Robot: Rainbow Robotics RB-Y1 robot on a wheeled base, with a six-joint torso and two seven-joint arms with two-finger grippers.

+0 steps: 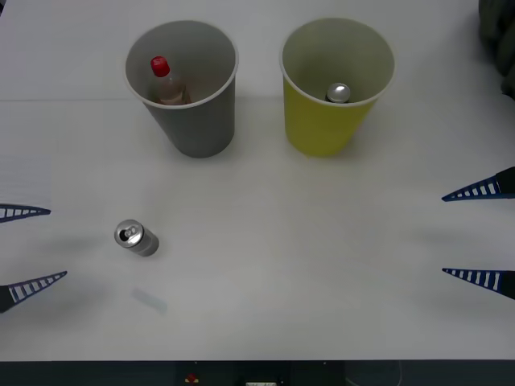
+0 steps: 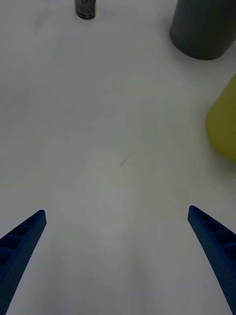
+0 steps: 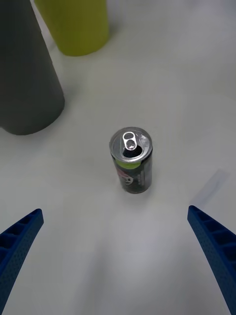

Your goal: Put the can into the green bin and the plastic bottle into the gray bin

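A small silver can [image 1: 135, 237] [image 3: 131, 160] stands upright on the white table at the front left, its pull-tab top open. My left gripper [image 1: 28, 248] [image 3: 118, 256] is open just left of it, the can a short way ahead of its fingers. Another silver can [image 1: 338, 93] lies inside the green bin [image 1: 322, 129] [image 3: 78, 24]. The plastic bottle [image 1: 164, 79] with its red cap stands inside the gray bin [image 1: 197, 125] [image 3: 24, 83]. My right gripper [image 1: 483, 235] [image 2: 118, 256] is open at the right edge, over bare table.
The two bins stand side by side at the back, gray [image 2: 201, 29] left and green [image 2: 223, 123] right. A faint pale patch [image 1: 150, 301] marks the table near the front can. A dark object [image 1: 499, 32] sits at the far right corner.
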